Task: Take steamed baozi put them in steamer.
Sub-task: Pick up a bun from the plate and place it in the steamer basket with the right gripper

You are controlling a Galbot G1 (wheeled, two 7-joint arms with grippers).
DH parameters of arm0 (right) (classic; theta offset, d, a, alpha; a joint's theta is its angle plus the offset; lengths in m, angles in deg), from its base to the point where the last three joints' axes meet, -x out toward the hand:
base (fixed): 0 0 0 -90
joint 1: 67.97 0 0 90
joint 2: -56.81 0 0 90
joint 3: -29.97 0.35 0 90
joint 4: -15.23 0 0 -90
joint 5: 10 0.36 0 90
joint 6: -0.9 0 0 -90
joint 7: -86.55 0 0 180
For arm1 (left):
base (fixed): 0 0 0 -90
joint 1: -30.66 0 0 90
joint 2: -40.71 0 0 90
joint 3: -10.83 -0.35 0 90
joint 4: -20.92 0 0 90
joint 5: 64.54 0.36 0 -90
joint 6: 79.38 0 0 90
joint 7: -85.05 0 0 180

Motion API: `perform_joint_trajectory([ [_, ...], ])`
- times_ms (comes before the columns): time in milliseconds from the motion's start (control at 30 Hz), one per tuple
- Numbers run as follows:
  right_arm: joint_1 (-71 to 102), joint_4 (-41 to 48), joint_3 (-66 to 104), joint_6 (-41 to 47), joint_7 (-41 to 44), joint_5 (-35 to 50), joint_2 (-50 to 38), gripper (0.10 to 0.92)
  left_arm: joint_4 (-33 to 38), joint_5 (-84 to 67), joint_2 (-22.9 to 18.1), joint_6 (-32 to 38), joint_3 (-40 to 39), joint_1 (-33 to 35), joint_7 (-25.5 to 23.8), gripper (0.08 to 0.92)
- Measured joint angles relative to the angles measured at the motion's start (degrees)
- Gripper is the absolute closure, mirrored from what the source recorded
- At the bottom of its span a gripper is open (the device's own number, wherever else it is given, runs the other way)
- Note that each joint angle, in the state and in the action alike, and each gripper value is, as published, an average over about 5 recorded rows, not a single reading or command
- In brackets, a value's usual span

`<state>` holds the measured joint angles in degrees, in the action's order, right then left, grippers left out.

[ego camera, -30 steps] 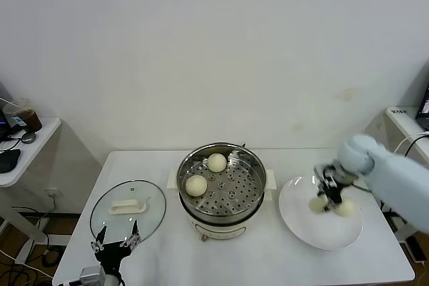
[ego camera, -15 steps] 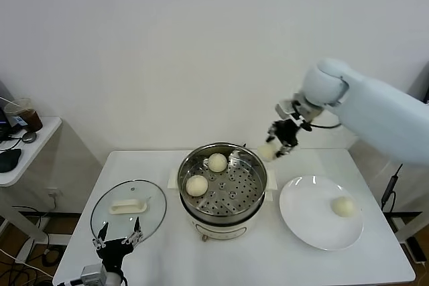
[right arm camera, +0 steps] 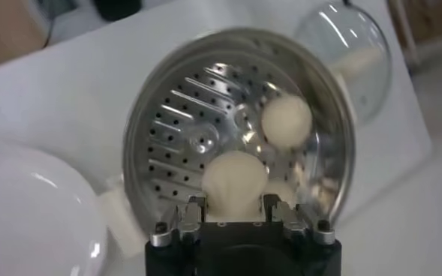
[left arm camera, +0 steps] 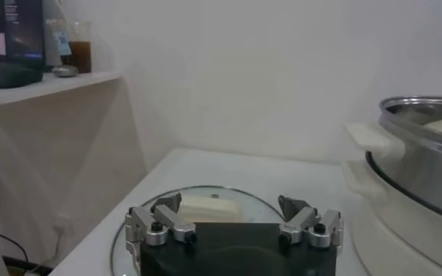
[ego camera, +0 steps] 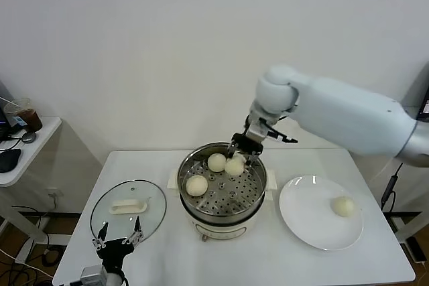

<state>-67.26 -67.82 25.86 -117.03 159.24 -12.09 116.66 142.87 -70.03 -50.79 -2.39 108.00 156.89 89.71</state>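
Holding a baozi [ego camera: 235, 165], right hand [ego camera: 242, 151] above steamer [ego camera: 258, 192] rim

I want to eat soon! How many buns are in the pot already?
Two baozi already sit in the steamer. The right gripper holds a third baozi over the tray. One baozi waits on the plate. The left gripper idles, open, by the glass lid.

Your way into the round shiny stainless-steel steamer [ego camera: 222, 185] at frame centre is blocked at its rear by the right gripper [ego camera: 236, 158] holding a cream-white bun [ego camera: 234, 165]; its perforated front half lies open.
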Motion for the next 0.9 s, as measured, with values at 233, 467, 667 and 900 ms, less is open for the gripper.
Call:
perform_joint_trajectory([
  [233, 2.4, -1.7, -2.1, -5.5, -1.1, -4.5, 2.5, 0.558, 0.0, -0.1, 0.0, -0.1, 0.2, -0.3, -0.1, 0.177],
  [467, 4.1, -2.4, -3.4, -8.0, -1.9, -6.4, 4.5, 0.558, -0.6, -0.1, 0.0, -0.1, -0.1, -0.6, -0.2, 0.177],
  [667, 5.3, -1.9, -3.8, -9.1, -2.6, -7.8, 6.0, 0.558, -0.8, -0.2, 0.0, -0.1, -0.1, -0.8, -0.2, 0.177],
  [900, 5.7, -1.2, -4.3, -9.5, -3.5, -8.4, 6.9, 0.537, -0.8, -0.3, 0.1, -0.1, 0.1, -0.7, -0.3, 0.177],
])
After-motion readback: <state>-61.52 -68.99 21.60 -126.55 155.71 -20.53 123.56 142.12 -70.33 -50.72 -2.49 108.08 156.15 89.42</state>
